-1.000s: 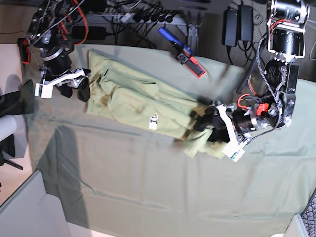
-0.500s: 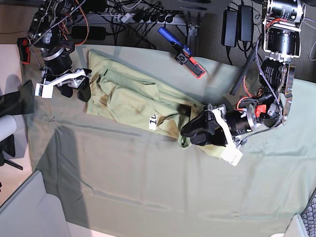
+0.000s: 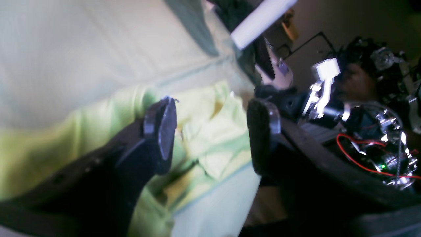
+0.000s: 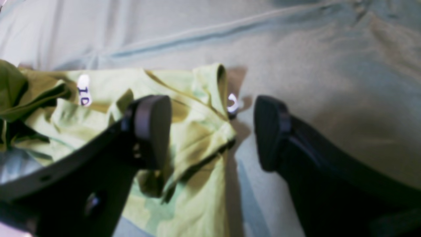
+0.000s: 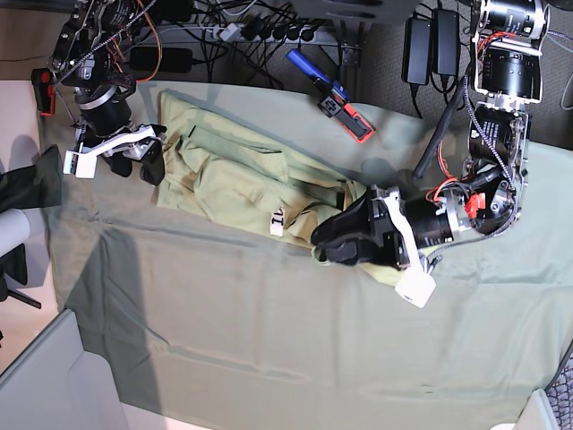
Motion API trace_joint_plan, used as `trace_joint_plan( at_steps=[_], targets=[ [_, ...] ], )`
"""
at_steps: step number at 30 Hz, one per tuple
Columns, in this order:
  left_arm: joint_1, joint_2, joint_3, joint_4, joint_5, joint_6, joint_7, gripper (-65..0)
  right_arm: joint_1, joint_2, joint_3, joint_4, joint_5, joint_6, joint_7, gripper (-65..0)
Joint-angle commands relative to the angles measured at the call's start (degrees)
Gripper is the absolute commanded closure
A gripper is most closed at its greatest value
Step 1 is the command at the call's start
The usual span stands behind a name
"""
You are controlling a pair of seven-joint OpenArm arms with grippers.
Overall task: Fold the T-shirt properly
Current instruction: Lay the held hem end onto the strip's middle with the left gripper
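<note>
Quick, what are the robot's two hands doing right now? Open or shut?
Left gripper: open, fingers apart over the T-shirt, holding nothing.
Right gripper: open, one of its fingers over the T-shirt's edge, holding nothing.

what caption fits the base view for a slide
Left hand over the pale yellow-green cotton T-shirt.

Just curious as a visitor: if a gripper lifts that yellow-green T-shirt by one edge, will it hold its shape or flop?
It would probably flop: the T-shirt already lies in soft creases and bunched folds. It looks thin, so likely light. Pushed, it may wrinkle up on the table cloth rather than slide flat.
</note>
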Motion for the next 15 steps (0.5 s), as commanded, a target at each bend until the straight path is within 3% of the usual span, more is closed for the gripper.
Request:
trace_joint_plan(
  at_steps=[1, 3, 5, 11, 15],
  targets=[
    [-1.25, -0.35, -1.01, 2.91, -0.61, -0.56, -1.01, -27.2, 0.46, 0.76, 0.48, 0.92, 1.01, 0.61, 1.49, -39.9],
    [-1.27, -0.35, -2.71, 6.32, 2.27, -0.56, -1.03, -12.4, 0.46, 0.76, 0.48, 0.92, 0.59, 0.61, 1.49, -39.9],
    [-1.27, -0.7, -3.5, 8.09, 5.42, -0.56, -1.38, -1.7, 0.44, 0.76, 0.48, 0.92, 0.07, 0.61, 1.49, -39.9],
    [-1.22, -1.25, -2.64, 5.79, 22.4, -0.56, -6.27, 0.0, 0.46, 0.79, 0.48, 0.92, -0.26, 0.61, 1.51, -39.9],
    [-1.22, -1.25, -1.62, 1.57, 25.55, -0.56, -8.55, 0.0, 0.46, 0.76, 0.48, 0.92, -0.22, 0.61, 1.51, -39.9]
  ],
)
